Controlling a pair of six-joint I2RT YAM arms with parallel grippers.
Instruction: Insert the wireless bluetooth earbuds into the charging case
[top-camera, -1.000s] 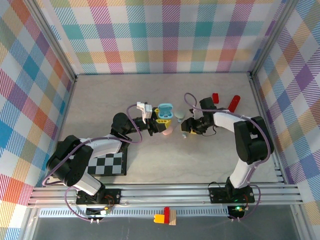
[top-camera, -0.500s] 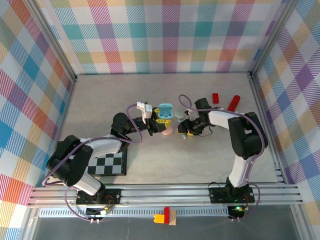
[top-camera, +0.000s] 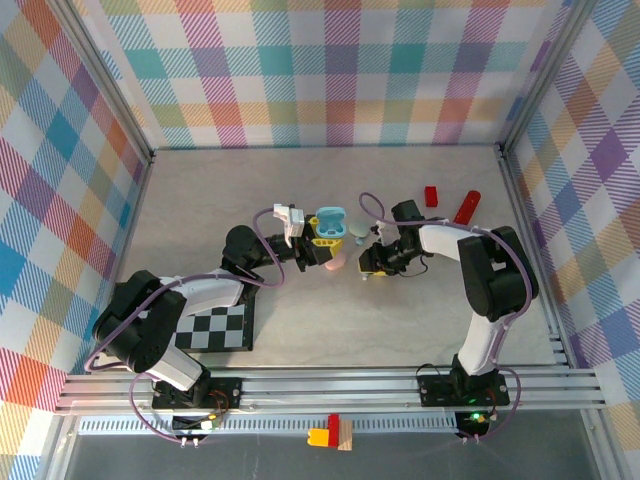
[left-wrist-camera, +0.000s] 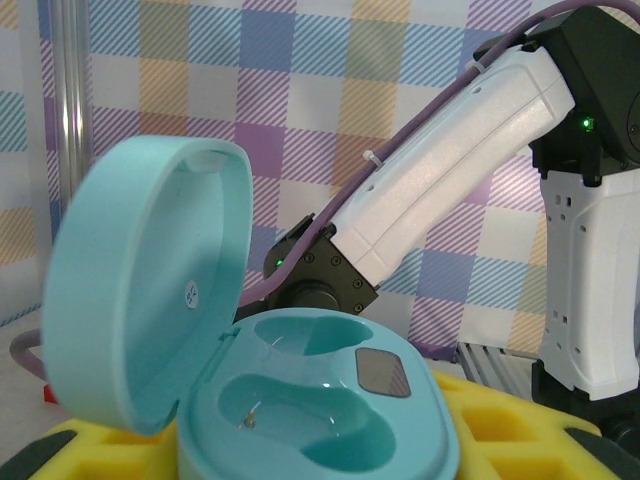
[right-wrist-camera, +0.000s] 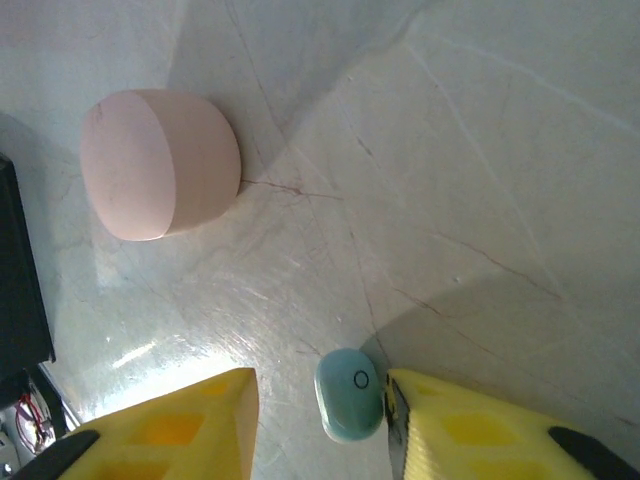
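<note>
The mint earbud (right-wrist-camera: 349, 394), a smooth glossy oval, is lying on the pale, veined bench (right-wrist-camera: 480, 180) at the bottom centre of my right wrist view. My right hand (right-wrist-camera: 320, 388) is standing open around it, with one yellow honeycomb-patterned finger just beside it and the other apart. A rounded matte pink case (right-wrist-camera: 160, 165) is sitting upper left. My left hand (top-camera: 322, 236) is gripping the mint charging case (left-wrist-camera: 320, 400), which has its lid tipped up and two hollow wells showing.

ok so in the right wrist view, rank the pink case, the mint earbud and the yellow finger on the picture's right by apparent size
1. Pink case and yellow finger: about alike. The finger is nearest the camera and cut off by the frame, so I won't rank them.
2. Mint earbud: clearly smallest.
</note>
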